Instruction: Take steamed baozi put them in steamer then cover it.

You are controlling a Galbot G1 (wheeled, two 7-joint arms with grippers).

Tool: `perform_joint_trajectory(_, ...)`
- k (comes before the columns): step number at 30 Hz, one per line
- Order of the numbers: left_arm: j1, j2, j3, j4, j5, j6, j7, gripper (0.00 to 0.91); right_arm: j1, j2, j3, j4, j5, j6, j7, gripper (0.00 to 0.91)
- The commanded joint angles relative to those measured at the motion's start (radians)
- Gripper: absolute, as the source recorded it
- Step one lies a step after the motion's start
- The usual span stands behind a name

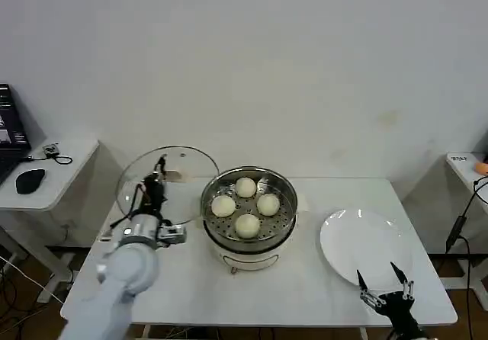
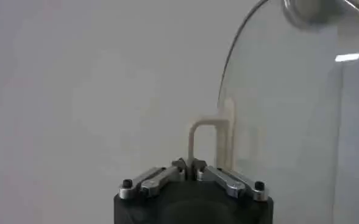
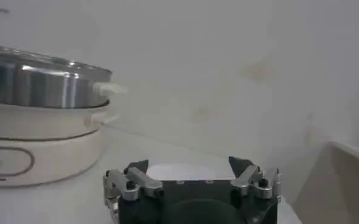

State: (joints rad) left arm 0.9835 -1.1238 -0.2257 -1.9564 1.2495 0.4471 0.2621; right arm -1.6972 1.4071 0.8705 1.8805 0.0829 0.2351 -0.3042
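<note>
Glass first: on the left, the cover [image 1: 167, 174] stands tilted on edge, lifted off the table [image 1: 305, 279], with the left gripper [image 1: 160, 171] clamped on its pale handle [image 2: 205, 141] (the left wrist view shows the fingers closed around it). Just right of it sits the steamer [image 1: 249, 210], all four steamed baozi [image 1: 245, 187] already inside on the perforated floor. Farther right lies the white plate [image 1: 364, 246], bare, and at the near right edge the right gripper [image 1: 386, 288] waits with its fingers spread, holding nothing.

The risk, I judge, is the narrow pinch: the lid could swing, slip, or land off-centre on the steamer rim. No brand or legible writing is visible.
</note>
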Motion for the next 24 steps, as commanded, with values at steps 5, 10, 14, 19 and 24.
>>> perform_joint_trajectory(5, -0.088, -0.358, 0.2, 0.119, 0.269, 0.093, 0.117, 0.0, 0.021, -0.002, -0.033, -0.034, -0.025, -0.002, -0.001, 0.907)
perform_joint_trajectory(10, -0.105, -0.388, 0.246, 0.17, 0.284, 0.089, 0.107, 0.0, 0.023, 0.004, -0.041, -0.036, -0.03, -0.004, -0.001, 0.907)
perform_joint_trajectory(14, -0.106, -0.394, 0.259, 0.197, 0.293, 0.084, 0.104, 0.0, 0.018, 0.013, -0.047, -0.035, -0.04, -0.002, -0.001, 0.907)
perform_joint_trajectory(19, -0.111, -0.408, 0.266, 0.234, 0.302, 0.082, 0.099, 0.0, 0.016, 0.021, -0.052, -0.036, -0.047, 0.0, -0.001, 0.907)
perform_joint_trajectory(24, -0.113, -0.414, 0.263, 0.261, 0.311, 0.074, 0.093, 0.0, 0.018, 0.026, -0.055, -0.039, -0.051, 0.002, -0.001, 0.907)
